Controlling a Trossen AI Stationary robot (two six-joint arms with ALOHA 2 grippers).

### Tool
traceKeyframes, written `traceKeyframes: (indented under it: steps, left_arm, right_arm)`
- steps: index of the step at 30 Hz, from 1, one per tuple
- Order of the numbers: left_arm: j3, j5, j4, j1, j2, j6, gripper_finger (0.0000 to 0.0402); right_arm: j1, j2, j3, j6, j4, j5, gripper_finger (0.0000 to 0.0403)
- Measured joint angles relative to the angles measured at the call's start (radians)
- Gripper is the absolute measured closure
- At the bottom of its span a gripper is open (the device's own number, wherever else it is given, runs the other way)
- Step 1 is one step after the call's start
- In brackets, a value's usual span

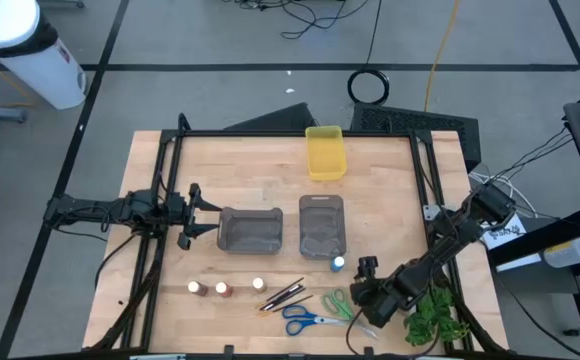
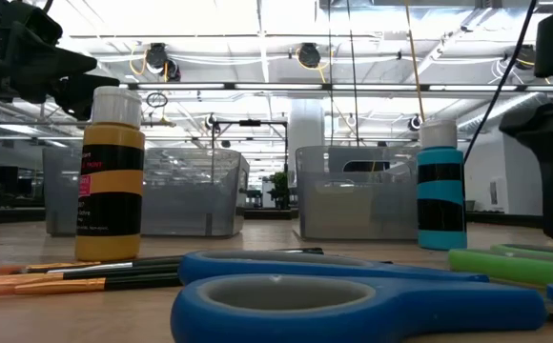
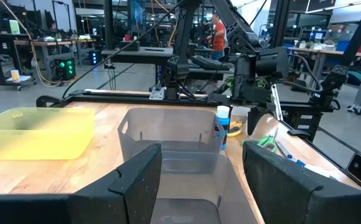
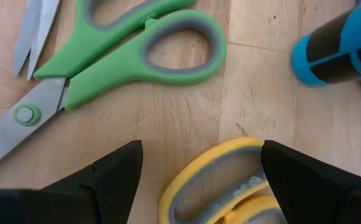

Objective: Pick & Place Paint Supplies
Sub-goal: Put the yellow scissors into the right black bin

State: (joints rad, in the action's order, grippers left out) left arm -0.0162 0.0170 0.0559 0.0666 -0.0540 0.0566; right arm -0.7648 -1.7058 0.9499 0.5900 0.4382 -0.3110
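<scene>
Near the table's front edge my right gripper (image 1: 362, 298) (image 4: 200, 152) is open and tipped down over the yellow scissors (image 4: 215, 183). Its two fingers stand on either side of the yellow handle, and I see no touch. Green scissors (image 4: 131, 53) (image 1: 338, 303) and a blue pot (image 4: 333, 50) (image 1: 338, 264) lie close by on the wood. Blue scissors (image 1: 305, 320), thin brushes (image 1: 282, 295) and three small pots (image 1: 220, 289) lie along the front. My left gripper (image 1: 198, 212) (image 3: 202, 186) waits open at the left, pointing level at a grey bin.
Two grey bins (image 1: 250, 230) (image 1: 322, 225) stand mid-table, and a yellow bin (image 1: 324, 152) stands at the far edge. A leafy green sprig (image 1: 432, 318) lies at the front right beside my right arm. A black frame (image 1: 290, 133) borders the table.
</scene>
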Motion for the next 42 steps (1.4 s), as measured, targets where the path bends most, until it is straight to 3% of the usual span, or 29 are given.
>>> traceKeyframes:
  steps: [6,14,24,35,42]
  left_arm:
    - [0.000,0.000,0.000,0.000,0.000,0.000,0.0165]
    - [0.000,0.000,0.000,0.000,0.000,0.000,0.0165]
    - [0.000,0.000,0.000,0.000,0.000,0.000,0.0165]
    - [0.000,0.000,0.000,0.000,0.000,0.000,0.0165]
    - [0.000,0.000,0.000,0.000,0.000,0.000,0.0165]
  right_arm:
    - [0.007,0.063,0.003,0.011,0.004,0.002,0.0094]
    - [-0.031,0.224,0.004,0.180,0.067,0.017,0.0094]
    - [-0.156,0.225,-0.001,0.328,0.145,0.080,0.0100]
    - [-0.145,0.179,-0.150,0.447,0.010,0.118,0.0209]
    - [-0.110,0.184,-0.236,0.421,-0.141,0.128,0.0270]
